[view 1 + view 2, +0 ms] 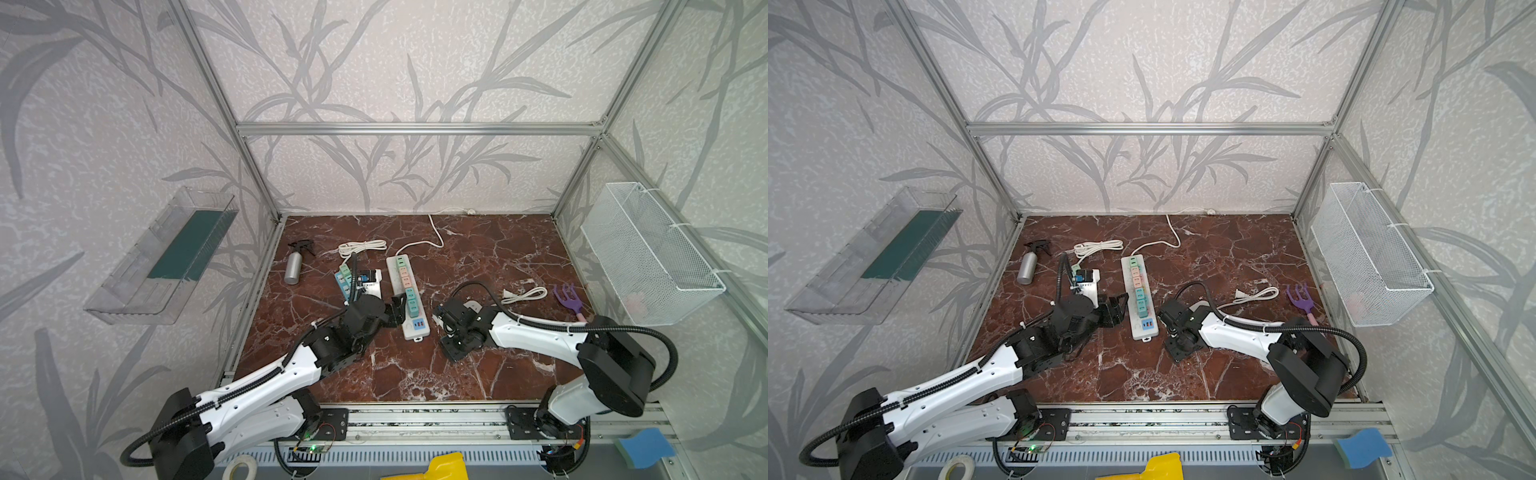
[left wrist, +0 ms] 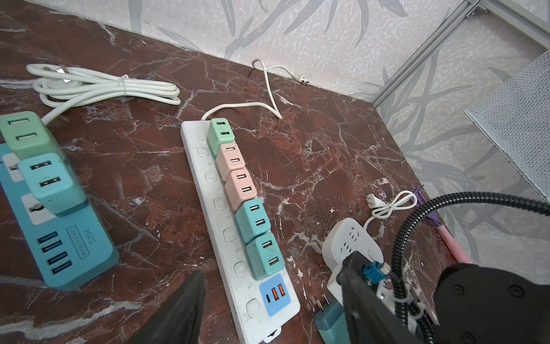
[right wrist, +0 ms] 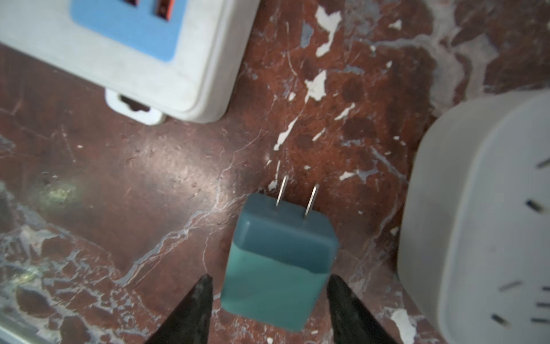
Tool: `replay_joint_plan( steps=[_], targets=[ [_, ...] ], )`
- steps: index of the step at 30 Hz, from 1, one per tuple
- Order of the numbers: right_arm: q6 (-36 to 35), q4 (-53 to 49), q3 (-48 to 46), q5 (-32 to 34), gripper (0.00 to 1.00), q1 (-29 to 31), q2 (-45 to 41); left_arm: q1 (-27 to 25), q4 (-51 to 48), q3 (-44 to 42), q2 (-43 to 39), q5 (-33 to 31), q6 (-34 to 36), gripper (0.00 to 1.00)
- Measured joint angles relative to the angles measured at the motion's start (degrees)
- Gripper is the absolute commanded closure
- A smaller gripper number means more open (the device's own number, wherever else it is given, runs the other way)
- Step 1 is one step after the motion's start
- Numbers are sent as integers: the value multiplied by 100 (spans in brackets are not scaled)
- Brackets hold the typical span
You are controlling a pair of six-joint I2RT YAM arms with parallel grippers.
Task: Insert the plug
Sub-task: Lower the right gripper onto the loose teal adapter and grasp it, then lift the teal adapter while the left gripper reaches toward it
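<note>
1. Teal cube-shaped charger plug [image 3: 279, 262] w/ two metal prongs: low over the red-brown marble tabletop [image 1: 478, 374], between the USB end of the long white power strip [image 3: 119, 59] and a rounded white socket block [image 3: 491, 208]. Prongs point away from the wrist cam. Can't tell if it rests on the top.
2. R gripper [image 3: 270, 277]: jaws apart, straddling the plug body. One fingertip [image 3: 331, 280] is at its edge; a thin gap shows on the other side.
3. L gripper [image 1: 1115, 307]: jaws apart, nothing between them, just beside the white strip on the far side from the plug.
4. White strip carries five charger cubes in a row: green, two pink, two teal.
5. Further left: blue power strip [image 2: 74, 253] w/ two cubes, bundled white cable [image 2: 104, 86], silver spray bottle [image 1: 294, 266].
</note>
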Motion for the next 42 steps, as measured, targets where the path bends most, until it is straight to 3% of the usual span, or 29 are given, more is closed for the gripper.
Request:
replay_joint_plan(
  steps=[5,10,15,17,21,26,34,42],
  targets=[
    [-37,48,142,55,57,9,210,2,-52,0,-20,-37,24,27],
    [-149,70,188,118,60,269,210,17,-83,-107,-201,-138,79,26],
    [-330,68,181,111,53,750,210,44,-83,-321,-337,-223,94,26],
    [-372,87,114,44,39,870,197,44,-85,-374,-332,-229,94,26],
    [-330,59,-151,120,29,876,-13,50,-44,-385,-280,-232,101,26],
    [-72,-234,-184,332,29,750,-225,79,28,-385,-98,-216,105,26],
    [208,-361,-186,455,30,-129,-304,83,83,-382,20,-92,164,28],
    [280,-529,-186,184,31,-157,-1624,-131,-439,210,601,319,535,31]
  ],
)
